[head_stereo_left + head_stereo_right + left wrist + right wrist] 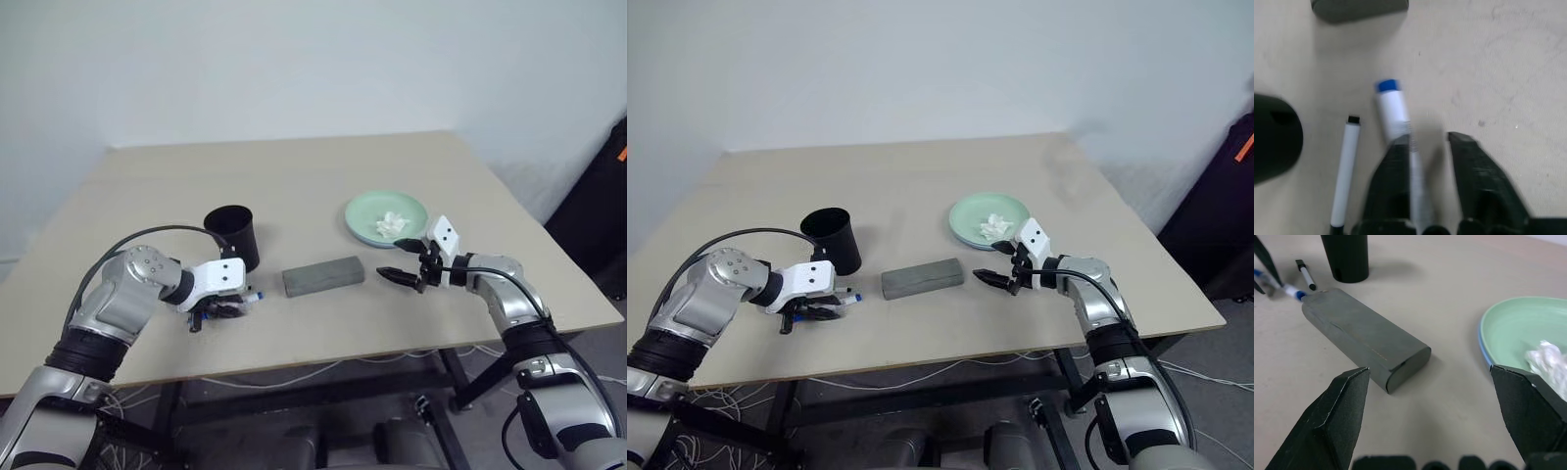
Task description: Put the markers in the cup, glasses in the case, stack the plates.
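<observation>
On the table lies the blue-capped marker, its barrel between the fingers of my open left gripper and against one finger. The black-capped marker lies beside it, next to the upright black cup. The dark grey case lies shut at the table's middle. My right gripper hovers open and empty between the case and the plates. The mint green plate sits on the light blue plate, whose rim shows beneath it. The glasses are out of view.
A crumpled white lump rests in the mint green plate. The table's front edge runs just below both grippers. Bare tabletop stretches behind the cup and case.
</observation>
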Robot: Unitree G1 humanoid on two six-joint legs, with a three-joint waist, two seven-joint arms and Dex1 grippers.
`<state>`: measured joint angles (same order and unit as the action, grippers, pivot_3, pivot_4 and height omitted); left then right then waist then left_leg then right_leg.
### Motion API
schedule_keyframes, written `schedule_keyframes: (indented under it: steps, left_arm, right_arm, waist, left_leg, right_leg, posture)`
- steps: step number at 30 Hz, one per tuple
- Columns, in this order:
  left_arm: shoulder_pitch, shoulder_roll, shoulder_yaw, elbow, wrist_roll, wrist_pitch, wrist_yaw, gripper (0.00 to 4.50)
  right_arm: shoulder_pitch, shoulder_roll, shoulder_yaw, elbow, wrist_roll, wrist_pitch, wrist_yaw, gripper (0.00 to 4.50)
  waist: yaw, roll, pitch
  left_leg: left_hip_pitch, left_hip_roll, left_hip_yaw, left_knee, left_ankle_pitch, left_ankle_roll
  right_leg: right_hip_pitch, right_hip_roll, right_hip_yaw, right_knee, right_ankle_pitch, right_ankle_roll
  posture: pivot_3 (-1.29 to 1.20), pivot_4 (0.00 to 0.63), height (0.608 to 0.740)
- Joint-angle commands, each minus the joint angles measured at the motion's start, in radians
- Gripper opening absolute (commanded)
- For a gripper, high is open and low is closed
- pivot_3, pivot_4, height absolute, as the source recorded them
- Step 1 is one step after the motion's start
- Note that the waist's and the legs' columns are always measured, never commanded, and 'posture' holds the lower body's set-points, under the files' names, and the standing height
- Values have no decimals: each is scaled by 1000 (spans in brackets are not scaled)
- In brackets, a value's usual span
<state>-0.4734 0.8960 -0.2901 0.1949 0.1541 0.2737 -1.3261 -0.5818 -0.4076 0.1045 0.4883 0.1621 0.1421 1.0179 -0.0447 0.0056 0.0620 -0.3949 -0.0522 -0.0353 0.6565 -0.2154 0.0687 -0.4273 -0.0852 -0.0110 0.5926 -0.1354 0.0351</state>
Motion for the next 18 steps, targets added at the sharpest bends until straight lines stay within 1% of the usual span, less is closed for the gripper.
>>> schedule_keyframes:
  steps: [1,5,10,13,18]
  left_arm:
    - [-5,23,3,7,19,3,15,1578]
    - [-10,22,-6,32,34,-5,29,1578]
    - [-7,20,-7,21,19,3,3,1578]
    - [-5,35,7,-6,-3,4,-27,2144]
    - [-31,39,26,-4,-10,3,-17,3804]
  right_arm:
    - [-25,0,-11,-22,8,-17,3,4277]
    - [-19,0,-11,-26,9,-16,2,4277]
    - [-17,0,-10,-31,10,-10,2,4277]
    - [-16,1,-10,-31,9,-10,0,4277]
    - [-18,2,-9,-27,8,-11,-1,4277]
  waist:
    - [-1,0,0]
    - [0,0,0]
    - [0,0,0]
    - [-1,0,0]
    - [0,0,0]
  left_leg:
    - [0,0,0,0,0,0]
    - [0,0,0,-1,0,0]
    - [0,0,0,-1,0,0]
    - [0,0,0,-1,0,0]
    - [0,0,0,-2,0,0]
  right_leg:
    - [0,0,0,0,0,0]
    - [0,0,0,0,0,0]
    - [-1,0,0,0,0,0]
    - [-1,0,0,0,0,0]
    - [-1,0,0,-1,0,0]
  posture:
    - [0,0,740]
    - [0,0,740]
    - [0,0,740]
    - [0,0,740]
    - [0,0,740]
